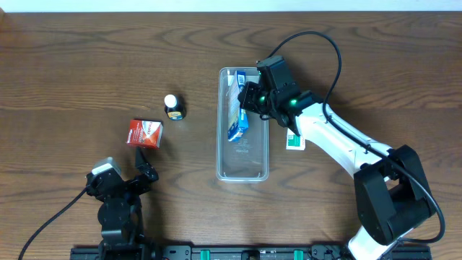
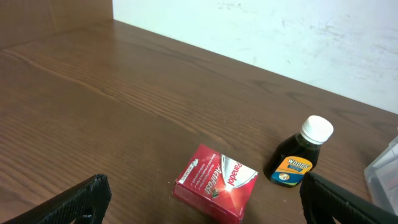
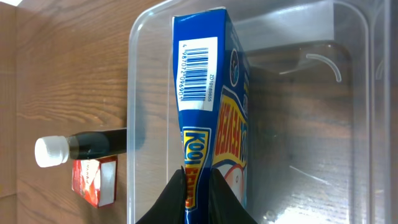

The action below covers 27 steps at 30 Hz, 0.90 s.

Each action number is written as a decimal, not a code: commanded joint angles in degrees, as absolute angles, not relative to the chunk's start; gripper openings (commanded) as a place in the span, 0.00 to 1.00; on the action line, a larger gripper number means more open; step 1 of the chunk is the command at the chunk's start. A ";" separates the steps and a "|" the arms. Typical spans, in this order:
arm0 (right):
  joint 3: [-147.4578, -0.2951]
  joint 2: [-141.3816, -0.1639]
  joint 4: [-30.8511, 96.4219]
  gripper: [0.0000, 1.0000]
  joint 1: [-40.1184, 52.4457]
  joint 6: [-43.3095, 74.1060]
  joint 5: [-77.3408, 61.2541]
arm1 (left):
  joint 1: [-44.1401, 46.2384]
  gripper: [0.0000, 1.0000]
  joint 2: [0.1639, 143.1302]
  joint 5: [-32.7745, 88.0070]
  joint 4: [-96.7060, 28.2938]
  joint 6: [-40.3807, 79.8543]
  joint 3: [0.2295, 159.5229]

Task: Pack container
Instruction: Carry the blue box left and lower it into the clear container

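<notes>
Near the front-left corner the left gripper (image 1: 142, 175) sits spread, empty; mid-counter lies the container (image 1: 244, 163); over its far end the right gripper (image 1: 250, 101) pinches a blue box (image 1: 239, 124) edge-on; released tilted, it might snag the rim

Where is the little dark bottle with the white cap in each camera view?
Overhead: the dark bottle stands left of the container, above the picture's middle.
Left wrist: the bottle is right of centre, low, upright.
Right wrist: the bottle is at the left edge, sideways in the picture, outside the container wall, left of the blue box.
Shared landmark: the red box beside it.
</notes>
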<state>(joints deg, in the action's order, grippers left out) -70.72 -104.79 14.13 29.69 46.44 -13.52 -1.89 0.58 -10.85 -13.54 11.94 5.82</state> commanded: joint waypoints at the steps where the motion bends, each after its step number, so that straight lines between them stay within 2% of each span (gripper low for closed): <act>1: -71.02 -104.97 14.31 0.10 30.63 48.90 -13.91 | -2.17 0.98 0.23 -10.94 -14.00 11.64 4.40; 8: -71.02 -104.97 15.51 0.10 30.81 49.28 -13.47 | -2.20 0.98 0.23 -10.94 -14.00 11.64 4.40; 11: -71.02 -104.97 19.11 0.27 30.72 49.28 -11.70 | -2.17 0.98 0.23 -10.94 -14.00 11.64 4.40; 14: -71.02 -104.95 20.53 0.32 30.70 46.96 -10.50 | -2.20 0.98 0.23 -10.94 -14.00 11.64 4.40; 23: -71.05 -100.64 18.04 0.31 30.39 41.63 -11.25 | -2.17 0.98 0.23 -10.94 -14.00 11.64 4.40; 27: -71.05 -96.75 20.18 0.32 30.39 41.12 -7.49 | -2.20 0.98 0.21 -10.94 -14.00 11.64 4.40</act>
<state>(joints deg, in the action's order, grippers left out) -70.72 -101.34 19.35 30.24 43.07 -10.83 -1.89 0.58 -10.87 -13.54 11.94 5.82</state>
